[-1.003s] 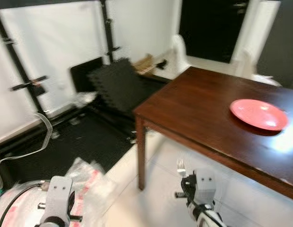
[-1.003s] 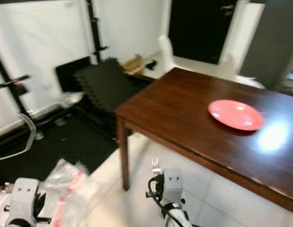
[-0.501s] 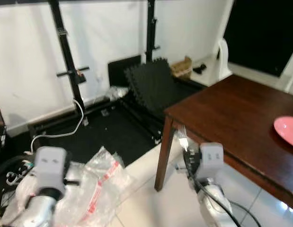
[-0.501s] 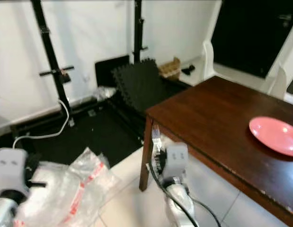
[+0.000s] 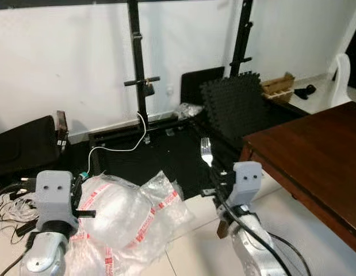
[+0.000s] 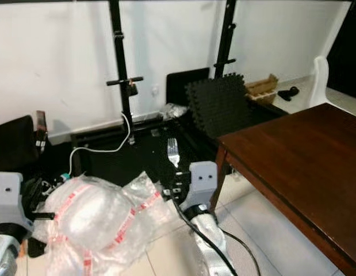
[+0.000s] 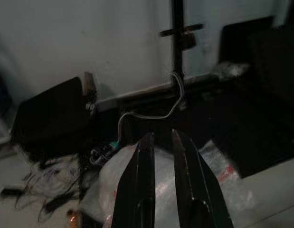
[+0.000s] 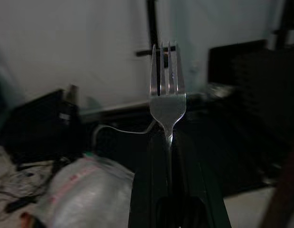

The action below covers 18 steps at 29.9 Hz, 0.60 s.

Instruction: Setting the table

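A silver fork (image 5: 206, 152) stands upright, tines up, with my right gripper (image 5: 218, 179) shut on its handle, low in front of me and left of the table corner. In the right wrist view the fork (image 8: 168, 95) rises from between the black fingers (image 8: 142, 190). The dark brown wooden table (image 5: 316, 155) reaches in from the right, and the part of its top in view is bare. My left arm (image 5: 51, 201) hangs at the lower left. In the left wrist view the left gripper (image 7: 160, 137) holds nothing, its two fingers close together.
Crumpled clear plastic bags with red tape (image 5: 123, 210) lie on the floor between the arms. Black rack uprights (image 5: 137, 69), stacked foam mats (image 5: 232, 106) and cables (image 5: 117, 148) stand along the white wall. A white chair (image 5: 341, 80) is at the far right.
The whole view has swung left: the table slid to the right edge and the pink plate left the picture. The fork stays in my right gripper.
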{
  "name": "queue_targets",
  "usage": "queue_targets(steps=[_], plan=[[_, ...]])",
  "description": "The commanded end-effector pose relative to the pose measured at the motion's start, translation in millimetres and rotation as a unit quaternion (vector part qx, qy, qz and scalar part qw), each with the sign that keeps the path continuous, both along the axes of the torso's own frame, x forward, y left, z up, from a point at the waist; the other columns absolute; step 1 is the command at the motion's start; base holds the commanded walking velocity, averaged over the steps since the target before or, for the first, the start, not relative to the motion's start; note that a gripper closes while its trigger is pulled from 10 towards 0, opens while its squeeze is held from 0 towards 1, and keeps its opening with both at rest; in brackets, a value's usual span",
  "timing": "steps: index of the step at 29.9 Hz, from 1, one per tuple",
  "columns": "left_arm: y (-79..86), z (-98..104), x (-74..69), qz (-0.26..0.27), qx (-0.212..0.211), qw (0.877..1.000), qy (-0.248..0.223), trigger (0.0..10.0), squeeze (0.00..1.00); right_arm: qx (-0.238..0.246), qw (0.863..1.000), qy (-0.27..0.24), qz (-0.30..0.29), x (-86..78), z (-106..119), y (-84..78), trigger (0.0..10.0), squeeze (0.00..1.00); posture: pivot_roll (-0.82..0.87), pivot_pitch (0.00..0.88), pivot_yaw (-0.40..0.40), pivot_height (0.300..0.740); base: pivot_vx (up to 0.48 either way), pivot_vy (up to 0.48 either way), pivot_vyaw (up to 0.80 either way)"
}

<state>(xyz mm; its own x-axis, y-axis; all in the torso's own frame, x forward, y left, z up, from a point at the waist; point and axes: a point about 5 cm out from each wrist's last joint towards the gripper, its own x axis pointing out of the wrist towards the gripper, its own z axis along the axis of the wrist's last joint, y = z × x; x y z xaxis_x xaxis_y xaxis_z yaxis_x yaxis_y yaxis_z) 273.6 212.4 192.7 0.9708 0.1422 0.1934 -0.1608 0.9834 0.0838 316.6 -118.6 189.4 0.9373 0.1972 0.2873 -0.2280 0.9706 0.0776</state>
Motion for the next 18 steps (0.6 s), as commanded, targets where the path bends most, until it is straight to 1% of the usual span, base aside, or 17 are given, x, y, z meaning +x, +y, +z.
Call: queue_targets(steps=[1,18], plan=[[1.8,-1.9,-2.8,0.006,0.002,1.0,0.012,10.0,0.0,0.006,1.0,0.005,0.011,-3.0,-0.9,5.9,10.0,0.0,0.1,0.109,0.052,0.74,0.0,0.0,0.76],[0.6,-1.7,-3.4,0.006,0.001,1.0,0.022,10.0,0.0,0.007,1.0,0.014,0.02,-5.8,-2.4,8.4,10.0,0.0,0.1,0.119,0.055,0.74,0.0,0.0,0.76]])
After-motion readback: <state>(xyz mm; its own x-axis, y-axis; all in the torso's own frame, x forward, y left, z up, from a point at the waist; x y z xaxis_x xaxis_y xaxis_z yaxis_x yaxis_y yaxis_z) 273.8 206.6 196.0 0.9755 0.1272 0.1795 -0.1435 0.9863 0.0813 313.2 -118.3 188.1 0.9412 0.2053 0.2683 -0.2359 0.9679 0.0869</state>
